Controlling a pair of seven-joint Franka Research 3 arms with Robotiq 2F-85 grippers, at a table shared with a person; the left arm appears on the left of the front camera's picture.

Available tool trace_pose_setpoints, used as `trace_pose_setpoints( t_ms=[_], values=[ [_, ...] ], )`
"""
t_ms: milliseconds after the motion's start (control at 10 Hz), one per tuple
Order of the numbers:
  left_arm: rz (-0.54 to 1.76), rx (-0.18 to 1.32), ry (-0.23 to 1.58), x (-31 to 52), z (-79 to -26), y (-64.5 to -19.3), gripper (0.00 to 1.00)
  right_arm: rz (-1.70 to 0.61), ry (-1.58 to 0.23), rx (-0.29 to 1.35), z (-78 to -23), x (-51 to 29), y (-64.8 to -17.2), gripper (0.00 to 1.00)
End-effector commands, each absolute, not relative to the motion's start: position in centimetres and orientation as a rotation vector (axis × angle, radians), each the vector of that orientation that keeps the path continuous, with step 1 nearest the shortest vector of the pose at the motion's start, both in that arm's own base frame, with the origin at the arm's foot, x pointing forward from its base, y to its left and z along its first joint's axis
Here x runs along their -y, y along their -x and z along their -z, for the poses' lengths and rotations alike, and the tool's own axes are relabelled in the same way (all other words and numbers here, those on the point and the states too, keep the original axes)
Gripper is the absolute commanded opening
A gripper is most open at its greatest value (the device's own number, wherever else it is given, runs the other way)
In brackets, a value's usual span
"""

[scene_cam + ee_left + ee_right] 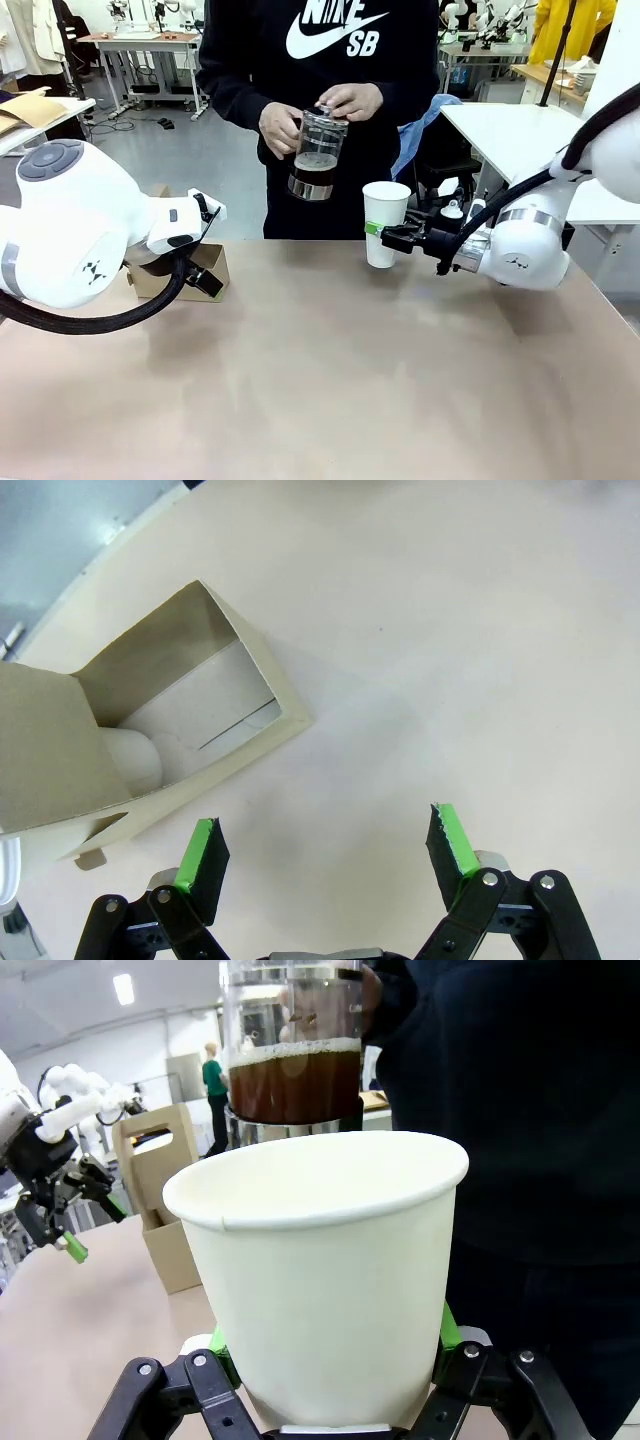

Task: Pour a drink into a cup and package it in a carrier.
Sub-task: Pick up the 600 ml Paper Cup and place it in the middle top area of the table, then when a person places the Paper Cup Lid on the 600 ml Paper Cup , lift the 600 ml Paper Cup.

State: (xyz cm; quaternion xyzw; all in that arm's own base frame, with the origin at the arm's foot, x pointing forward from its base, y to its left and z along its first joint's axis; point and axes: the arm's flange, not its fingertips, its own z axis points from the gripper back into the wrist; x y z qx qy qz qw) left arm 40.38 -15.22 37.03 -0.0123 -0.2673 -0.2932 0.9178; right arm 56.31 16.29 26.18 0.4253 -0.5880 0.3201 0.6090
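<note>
The person's two hands hold a clear glass jar point(318, 155) above the table's far edge, and the dark brown drink point(295, 1082) fills its lower part. The white paper cup point(385, 222) stands upright and open-topped just right of the jar, with my right gripper point(388, 236) shut on its lower half. In the right wrist view the cup point(320, 1280) sits between the green pads point(448, 1335), the jar right behind it. My left gripper point(325, 840) hangs open over bare table beside the brown cardboard carrier point(190, 720), touching nothing. The carrier point(205, 268) stands at the far left.
The person stands at the far side of the tan table point(330, 380), close behind the jar. My left arm's white body point(70, 235) covers part of the carrier. Other tables and chairs stand farther back.
</note>
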Motion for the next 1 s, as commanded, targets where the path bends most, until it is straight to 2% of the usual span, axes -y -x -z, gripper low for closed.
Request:
trace_pose_setpoints(
  t_ms=[0, 100, 900],
  values=[
    [0.602, 0.55, 0.027, 15.18, -37.04, -40.37, 1.0, -0.757, -1.028, 1.384, -26.12, -15.85, -57.22, 0.8],
    [0.602, 0.55, 0.027, 15.18, -37.04, -40.37, 1.0, -0.739, -0.982, 1.358, -26.18, -16.29, -56.31, 0.8],
    [0.602, 0.55, 0.027, 15.18, -37.04, -40.37, 1.0, -0.739, -0.982, 1.358, -26.18, -16.29, -56.31, 0.8]
  ],
)
